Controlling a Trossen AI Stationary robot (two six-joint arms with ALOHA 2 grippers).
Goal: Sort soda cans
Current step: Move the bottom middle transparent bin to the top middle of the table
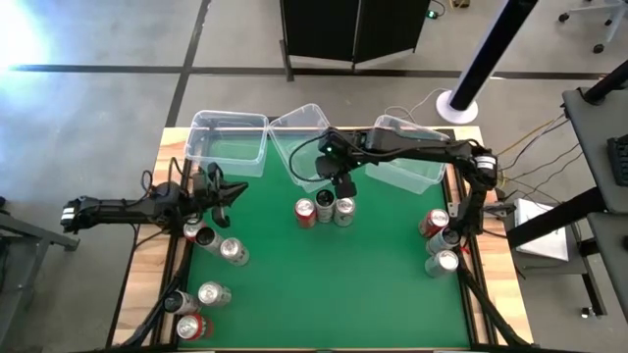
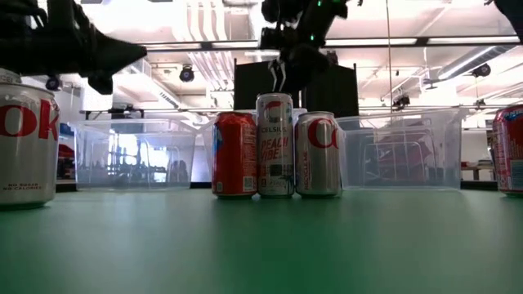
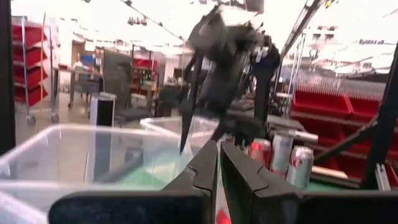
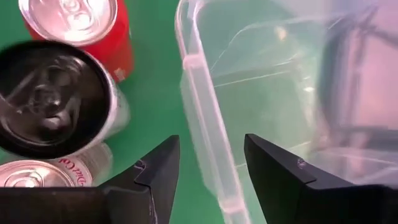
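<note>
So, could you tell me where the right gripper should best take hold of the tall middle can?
Probably its upper body, from straight above: the tall can stands upright, flanked closely by the red can and silver can, so only its top protrudes. The right gripper, open, hovers above.

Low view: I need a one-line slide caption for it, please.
Three upright soda cans stand side by side on the green table before clear bins, the right gripper above them.
</note>
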